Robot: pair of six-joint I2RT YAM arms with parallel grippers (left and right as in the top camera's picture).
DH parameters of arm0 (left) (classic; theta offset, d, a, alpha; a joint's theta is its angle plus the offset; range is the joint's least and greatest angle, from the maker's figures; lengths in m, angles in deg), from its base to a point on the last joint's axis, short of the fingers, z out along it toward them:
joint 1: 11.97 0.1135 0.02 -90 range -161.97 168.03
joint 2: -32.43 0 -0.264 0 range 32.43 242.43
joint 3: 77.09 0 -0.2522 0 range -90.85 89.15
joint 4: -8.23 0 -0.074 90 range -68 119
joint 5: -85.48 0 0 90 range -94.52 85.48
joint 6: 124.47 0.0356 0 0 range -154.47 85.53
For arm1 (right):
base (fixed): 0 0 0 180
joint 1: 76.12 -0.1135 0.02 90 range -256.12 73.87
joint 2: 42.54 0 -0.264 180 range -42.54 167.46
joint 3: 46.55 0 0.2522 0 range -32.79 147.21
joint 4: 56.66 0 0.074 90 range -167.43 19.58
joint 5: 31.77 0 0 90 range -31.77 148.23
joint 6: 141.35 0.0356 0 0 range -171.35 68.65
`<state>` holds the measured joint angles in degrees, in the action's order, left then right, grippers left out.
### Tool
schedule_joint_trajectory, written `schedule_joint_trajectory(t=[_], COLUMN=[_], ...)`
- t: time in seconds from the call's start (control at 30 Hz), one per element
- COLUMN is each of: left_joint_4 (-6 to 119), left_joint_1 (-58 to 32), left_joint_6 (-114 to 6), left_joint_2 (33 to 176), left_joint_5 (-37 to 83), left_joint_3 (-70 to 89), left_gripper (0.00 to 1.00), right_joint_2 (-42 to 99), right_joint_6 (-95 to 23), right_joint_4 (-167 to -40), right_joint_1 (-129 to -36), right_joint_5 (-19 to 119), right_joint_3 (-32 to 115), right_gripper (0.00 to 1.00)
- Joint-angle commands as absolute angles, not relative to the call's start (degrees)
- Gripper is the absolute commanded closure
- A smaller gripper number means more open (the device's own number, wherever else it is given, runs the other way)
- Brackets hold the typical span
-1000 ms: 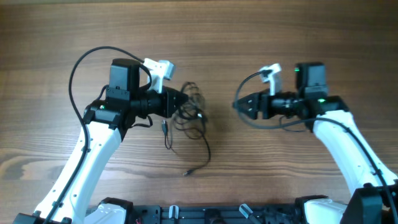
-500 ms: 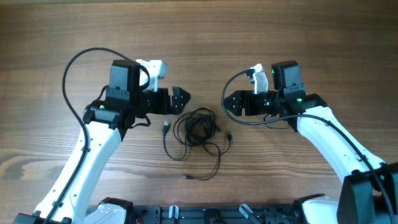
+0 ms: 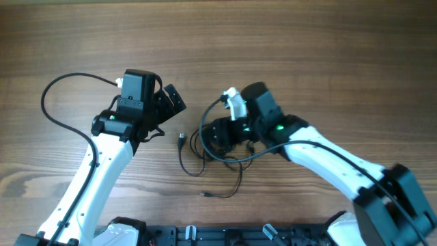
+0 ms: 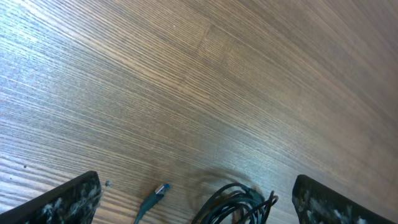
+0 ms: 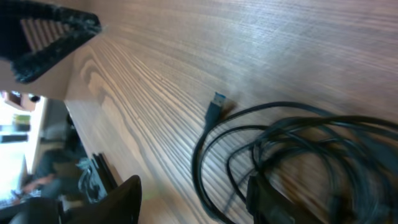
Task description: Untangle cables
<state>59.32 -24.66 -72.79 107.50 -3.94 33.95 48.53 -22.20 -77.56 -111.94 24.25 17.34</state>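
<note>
The cables (image 3: 202, 146) lie as a loose black tangle on the wooden table, with one blue-tipped plug (image 3: 181, 139) at its left and a tail ending lower down (image 3: 205, 194). My left gripper (image 3: 171, 102) is open, up and left of the tangle and holding nothing. Its wrist view shows the cable tangle (image 4: 239, 204) and the plug (image 4: 159, 191) between its wide fingers (image 4: 62, 202). My right gripper (image 3: 217, 134) sits low over the tangle's middle. Its jaws stand apart, with loops of cable (image 5: 202, 165) between them and the plug (image 5: 217, 101) ahead.
Thicker black arm cables arc behind the left arm (image 3: 51, 102) and beside the right wrist (image 3: 205, 116). A dark rail (image 3: 225, 236) runs along the table's front edge. One left gripper finger (image 5: 50, 31) shows at the top left of the right wrist view.
My left gripper opened, let go of the tangle and drew back left. The cables dropped flat onto the table. My right arm swung left and down onto the tangle, jaws narrowing.
</note>
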Motion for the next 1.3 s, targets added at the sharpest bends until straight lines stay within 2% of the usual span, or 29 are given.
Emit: schedule_joint_trajectory(t=[0.0, 0.17, 0.37, 0.5, 0.73, 1.0, 1.07, 1.27], left_joint_4=[59.36, 60.32, 61.50, 62.38, 62.11, 62.18, 62.25, 62.79], left_joint_1=[-24.55, -24.55, -24.55, -24.55, -24.55, -24.55, -24.55, -24.55], left_joint_6=[-74.43, -74.41, -74.39, -74.39, -74.41, -74.41, -74.41, -74.41], left_joint_2=[107.61, 107.61, 107.61, 107.61, 107.61, 107.61, 107.61, 107.61], left_joint_5=[-5.49, -5.51, -5.73, -7.00, -6.98, -6.98, -6.95, -6.98], left_joint_3=[33.75, 33.75, 33.75, 33.75, 33.75, 33.75, 33.75, 33.75], left_gripper=[0.00, 0.00, 0.00, 0.00, 0.00, 0.00, 0.00, 0.00], right_joint_2=[54.61, 60.01, 60.27, 57.16, 51.79, 56.40, 57.73, 58.80], right_joint_6=[-14.00, -6.16, -6.66, -10.94, -22.00, -25.79, -25.74, -25.87], right_joint_4=[-71.55, -65.69, -62.33, -65.37, -78.06, -77.10, -76.75, -73.71], right_joint_1=[-115.57, -116.20, -115.87, -114.32, -114.56, -118.67, -118.76, -118.76], right_joint_5=[24.36, 24.10, 23.13, 18.52, 28.86, 32.14, 36.20, 36.18], right_joint_3=[18.20, 18.20, 18.22, 18.22, 18.20, 18.20, 18.20, 18.20], right_gripper=[0.44, 0.52, 0.52, 0.51, 0.45, 0.45, 0.45, 0.45])
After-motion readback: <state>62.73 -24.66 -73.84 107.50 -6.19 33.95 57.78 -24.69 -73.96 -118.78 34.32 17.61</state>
